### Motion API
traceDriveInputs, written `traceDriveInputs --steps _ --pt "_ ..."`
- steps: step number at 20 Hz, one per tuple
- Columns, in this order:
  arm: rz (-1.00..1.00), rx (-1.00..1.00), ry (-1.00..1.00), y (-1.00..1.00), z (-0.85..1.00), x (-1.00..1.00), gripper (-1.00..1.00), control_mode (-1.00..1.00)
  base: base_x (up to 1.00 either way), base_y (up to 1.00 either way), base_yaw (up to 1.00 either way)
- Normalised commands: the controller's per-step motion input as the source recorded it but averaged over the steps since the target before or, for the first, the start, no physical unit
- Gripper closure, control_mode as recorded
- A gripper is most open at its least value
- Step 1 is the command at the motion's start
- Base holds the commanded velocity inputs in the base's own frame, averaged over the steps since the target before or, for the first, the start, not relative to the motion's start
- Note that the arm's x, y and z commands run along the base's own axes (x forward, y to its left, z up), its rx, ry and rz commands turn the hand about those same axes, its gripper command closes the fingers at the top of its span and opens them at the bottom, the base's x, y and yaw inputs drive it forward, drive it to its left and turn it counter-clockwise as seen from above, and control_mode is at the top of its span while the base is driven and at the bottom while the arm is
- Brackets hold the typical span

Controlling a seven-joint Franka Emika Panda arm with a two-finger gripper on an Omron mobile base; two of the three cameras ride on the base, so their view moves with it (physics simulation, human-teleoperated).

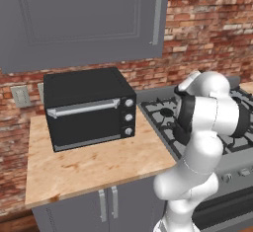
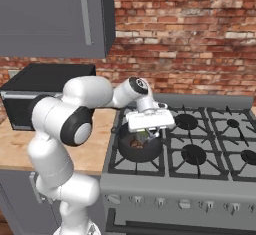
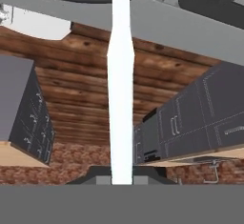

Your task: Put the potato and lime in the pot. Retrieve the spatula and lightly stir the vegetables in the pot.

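The hand (image 2: 146,135) sits near the centre of the right base view, directly over the pot (image 2: 140,149), with its white body pointing down toward the pot's inside. The hand is clenched on the spatula (image 3: 120,82), whose pale handle runs as a straight white strip from the top to the bottom of the hand view, between the fingertips. The spatula's head cannot be made out in either base view.

The pot rests on the front left burner of the stove (image 2: 200,154), in the lower middle of the right base view. A small brown lump, the potato (image 2: 136,142), lies inside the pot, partly hidden by the hand. A trace of green beside it, just under the hand, may be the lime; it is too small to confirm.

In the left base view the arm fills the right side of the frame and hides the pot. A black toaster oven (image 1: 89,108) stands on the wooden table (image 1: 89,169) at centre left, under a grey wall cupboard (image 1: 79,19). A brick wall (image 2: 190,44) runs behind the stove.
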Motion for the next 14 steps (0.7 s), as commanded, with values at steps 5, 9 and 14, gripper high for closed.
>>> traceDriveInputs --steps 5,9,14 --pt "0.00 0.00 0.00 0.01 0.00 -0.63 1.00 -1.00 0.00 0.00 0.00" --pt "0.00 -0.01 -0.01 0.11 0.04 -0.17 1.00 -1.00 0.00 0.00 0.00" --pt "-0.01 -0.07 0.00 0.03 0.03 0.23 1.00 -1.00 0.00 0.00 0.00"
